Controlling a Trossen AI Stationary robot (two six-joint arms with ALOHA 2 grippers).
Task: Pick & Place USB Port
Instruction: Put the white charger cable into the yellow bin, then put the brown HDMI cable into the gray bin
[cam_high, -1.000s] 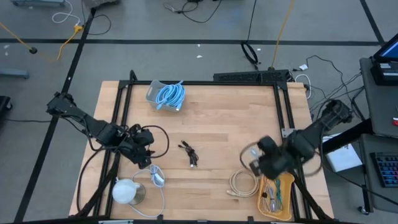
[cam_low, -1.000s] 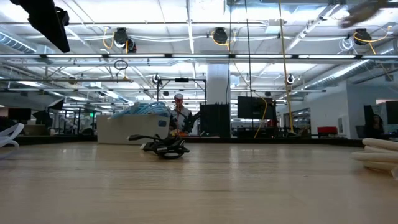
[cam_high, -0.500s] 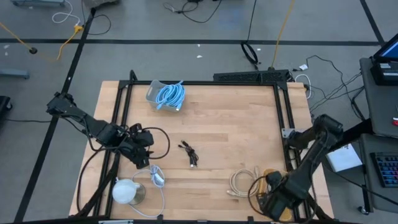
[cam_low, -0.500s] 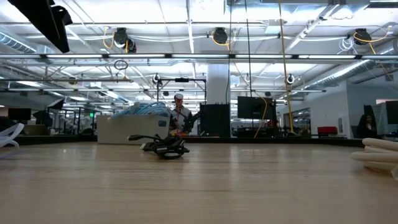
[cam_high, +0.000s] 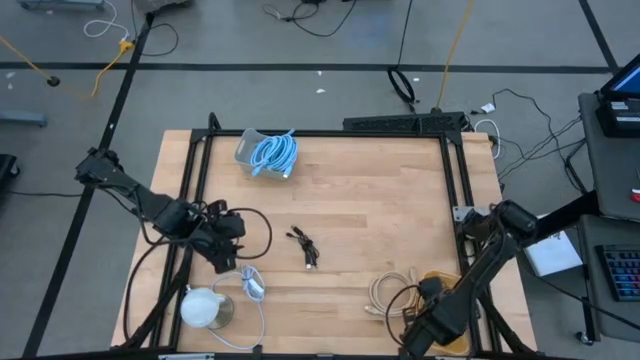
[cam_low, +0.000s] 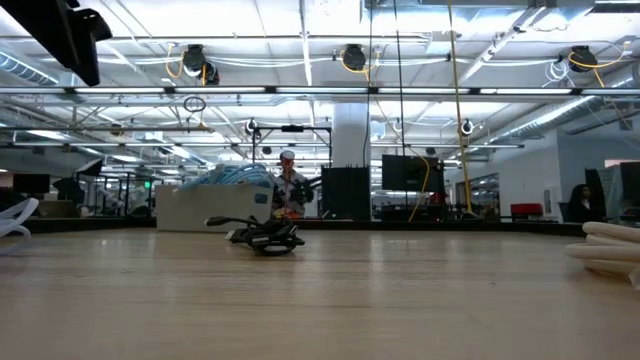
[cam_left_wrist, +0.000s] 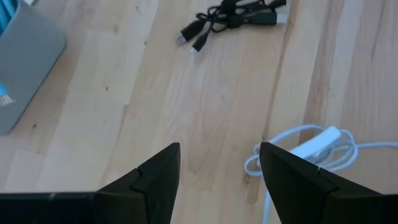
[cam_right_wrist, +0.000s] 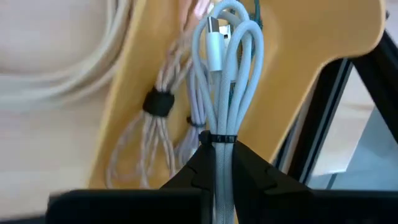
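My right gripper (cam_right_wrist: 217, 155) hangs near the table's near right corner (cam_high: 425, 325), over the yellow tray (cam_right_wrist: 323, 56). It is shut on a pale grey bundled USB cable (cam_right_wrist: 227, 68) with a silver plug. Other tied cable bundles (cam_right_wrist: 158, 102) lie in the tray. My left gripper (cam_left_wrist: 217, 171) is open above bare wood at the table's left (cam_high: 232, 255), holding nothing. A black USB cable (cam_high: 305, 247) lies bunched at the table's middle, also seen in the left wrist view (cam_left_wrist: 230, 15) and the low view (cam_low: 265, 238). My right gripper pinches the grey cable bundle at its black tie band (cam_right_wrist: 217, 138) between its two fingers. The fingers point steeply down and lie along the bundle. The loops and the plug (cam_right_wrist: 216, 46) reach past the fingertips toward the tray; whether they touch it I cannot tell.
A grey bin with a coiled blue cable (cam_high: 268, 152) stands at the far left. A white cable with an adapter (cam_high: 250, 283) and a white round object (cam_high: 205, 307) lie near the left gripper. A beige cable coil (cam_high: 390, 293) lies beside the tray.
My right gripper has swung toward the table's near edge and come down over the yellow tray, rolling its wrist, still shut on the grey cable bundle.
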